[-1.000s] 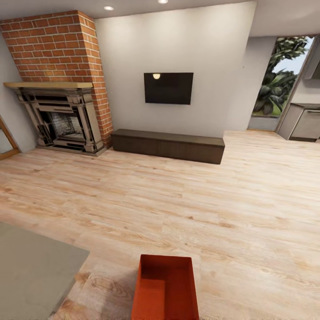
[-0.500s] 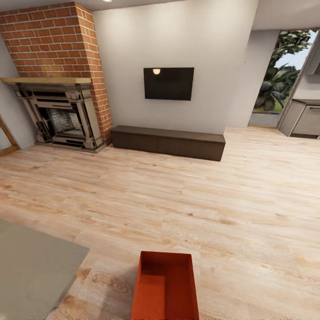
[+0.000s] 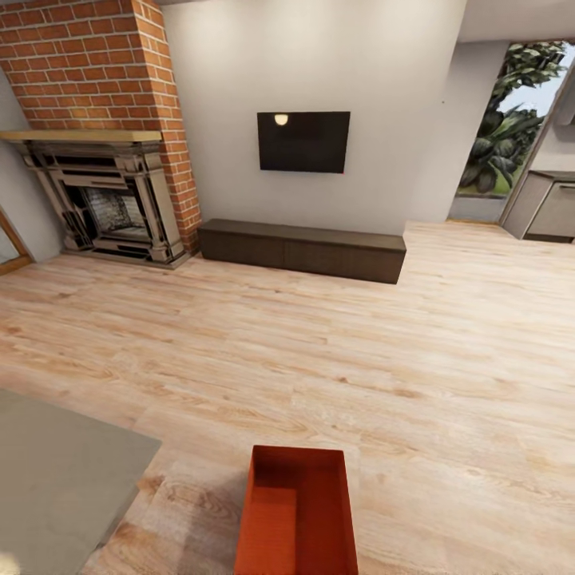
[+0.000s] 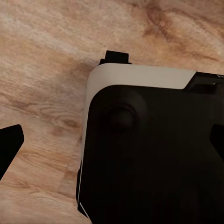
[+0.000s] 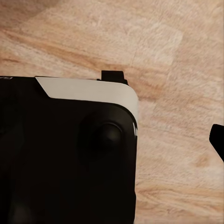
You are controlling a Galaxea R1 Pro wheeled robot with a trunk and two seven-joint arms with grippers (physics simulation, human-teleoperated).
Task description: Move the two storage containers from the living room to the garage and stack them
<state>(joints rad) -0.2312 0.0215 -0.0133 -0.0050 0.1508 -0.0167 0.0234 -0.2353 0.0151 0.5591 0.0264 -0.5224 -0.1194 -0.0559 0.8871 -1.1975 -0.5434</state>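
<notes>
— That grey table (image 3: 64, 471) on the left sits near the red box (image 3: 297, 511), which lies on the wood floor (image 3: 415, 335) right below the robot.

— It could clip the table turning. And the grippers?

— Open. Dark finger tips, far apart, holding nothing I can see.

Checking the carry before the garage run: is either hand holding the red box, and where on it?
No, neither hand. The storage container sits low in the head view with no hand on it.
</notes>
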